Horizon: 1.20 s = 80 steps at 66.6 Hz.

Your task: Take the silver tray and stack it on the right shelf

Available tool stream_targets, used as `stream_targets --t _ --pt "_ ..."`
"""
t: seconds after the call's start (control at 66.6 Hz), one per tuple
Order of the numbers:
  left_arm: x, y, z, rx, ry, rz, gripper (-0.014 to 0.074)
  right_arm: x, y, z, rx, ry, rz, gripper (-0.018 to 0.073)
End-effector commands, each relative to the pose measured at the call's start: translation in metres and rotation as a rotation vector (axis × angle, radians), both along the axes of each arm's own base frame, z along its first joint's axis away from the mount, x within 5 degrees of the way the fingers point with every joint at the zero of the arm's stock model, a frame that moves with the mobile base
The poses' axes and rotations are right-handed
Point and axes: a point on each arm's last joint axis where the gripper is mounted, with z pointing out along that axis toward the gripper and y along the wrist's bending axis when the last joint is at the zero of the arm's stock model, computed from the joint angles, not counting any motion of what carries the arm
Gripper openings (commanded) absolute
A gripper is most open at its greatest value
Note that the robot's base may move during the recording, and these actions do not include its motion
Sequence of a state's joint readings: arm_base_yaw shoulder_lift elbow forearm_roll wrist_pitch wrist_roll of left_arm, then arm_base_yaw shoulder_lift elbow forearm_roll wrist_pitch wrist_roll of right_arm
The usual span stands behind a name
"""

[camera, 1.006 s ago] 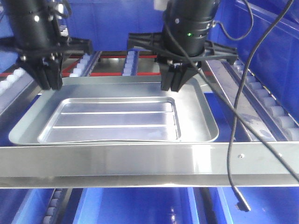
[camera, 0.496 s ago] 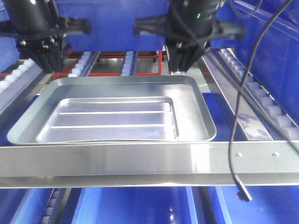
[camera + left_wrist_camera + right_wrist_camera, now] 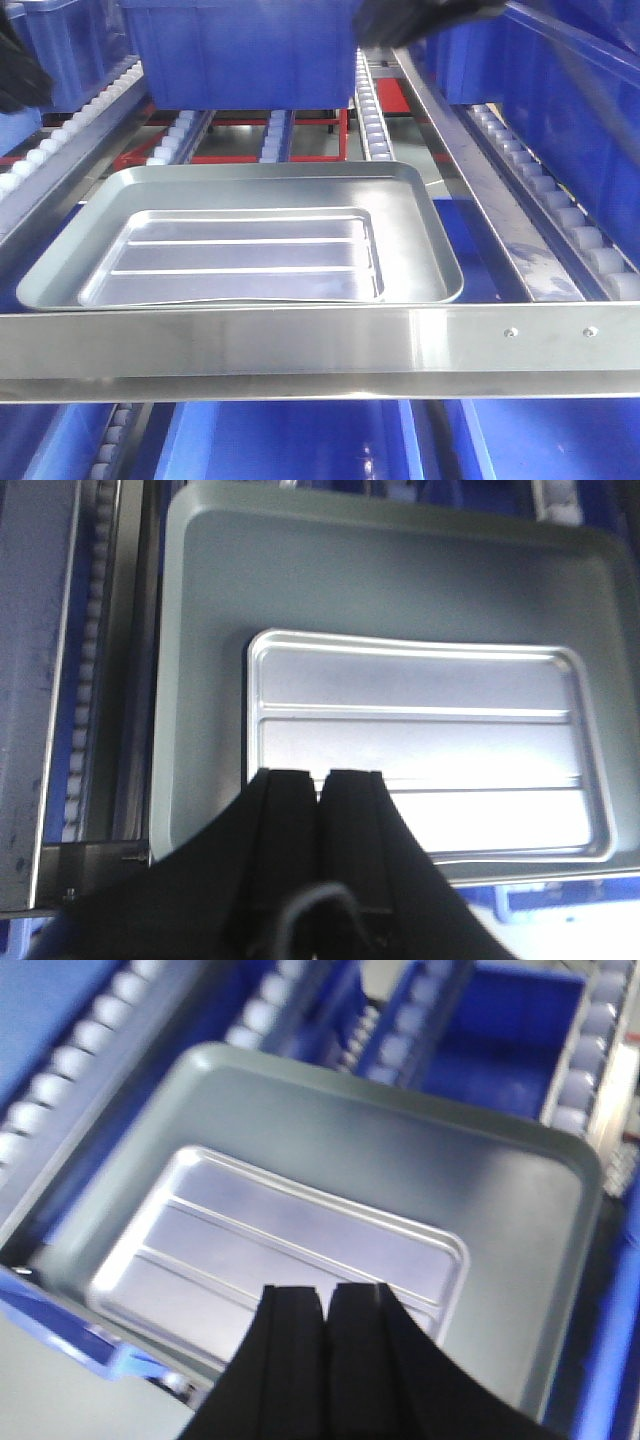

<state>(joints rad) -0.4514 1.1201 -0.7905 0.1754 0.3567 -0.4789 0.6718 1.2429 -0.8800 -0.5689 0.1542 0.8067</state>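
The steel-framed flow rack (image 3: 480,190), with lanes of small white rollers, long metal rails and a broad, flat, shiny steel front bar across its near edge, fills the front view, and deep blue plastic bins (image 3: 240,50) sit at its far end and below it. On the rack's rollers, just behind the front bar, lies the wide, shallow rectangular silver metal tray (image 3: 250,240), flat and level, with nothing gripping it. Its surface is bright and reflective, its corners are rounded, a low rim runs all around, and a broad sloping border surrounds a sunken rectangular base marked by two long parallel ridges; the near edge of that base looks slightly wavy in the reflections. In the left wrist view the tray (image 3: 400,680) spreads below the left gripper (image 3: 322,780), whose two black fingers stand pressed almost together with only a thin slit between them, holding nothing and clear of the metal. In the right wrist view the tray (image 3: 360,1190) sits tilted in frame beneath the right gripper (image 3: 324,1300), whose black fingers are likewise drawn together on nothing, above the tray.
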Motion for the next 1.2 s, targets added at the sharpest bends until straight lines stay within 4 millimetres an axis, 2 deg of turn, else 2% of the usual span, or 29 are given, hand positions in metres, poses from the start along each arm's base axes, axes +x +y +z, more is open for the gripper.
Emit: stream_targets --t 0.0,0.165,0.345,0.496,0.601,0.781,1.186 --pt "-0.019 0.006 0.026 -0.086 -0.204 -0.032 -0.0087 -0.023 -0.008 0.028 0.123 -0.169 0.096 0.0053" --pt "-0.063 0.027 0.033 -0.090 -0.413 -0.075 -0.0088 -0.069 -0.038 0.036 0.216 -0.293 0.149 0.0053" --pt "-0.110 0.051 0.031 -0.117 -0.554 -0.074 -0.0088 -0.111 -0.077 0.028 0.190 -0.381 0.120 0.0053" --pt "-0.143 0.071 0.025 -0.120 -0.566 -0.026 -0.0089 -0.138 -0.107 0.019 0.193 -0.414 0.048 0.0053" --pt "-0.161 0.083 0.023 -0.122 -0.566 0.006 -0.0090 -0.152 -0.121 0.017 0.218 -0.450 0.022 0.0052" --pt "-0.174 0.089 0.026 -0.154 -0.630 0.012 -0.0090 -0.160 -0.127 0.021 0.249 -0.491 0.023 0.0052" --pt "-0.174 0.089 0.027 -0.155 -0.633 0.011 -0.0090 -0.160 -0.126 0.021 0.251 -0.493 0.025 0.0052"
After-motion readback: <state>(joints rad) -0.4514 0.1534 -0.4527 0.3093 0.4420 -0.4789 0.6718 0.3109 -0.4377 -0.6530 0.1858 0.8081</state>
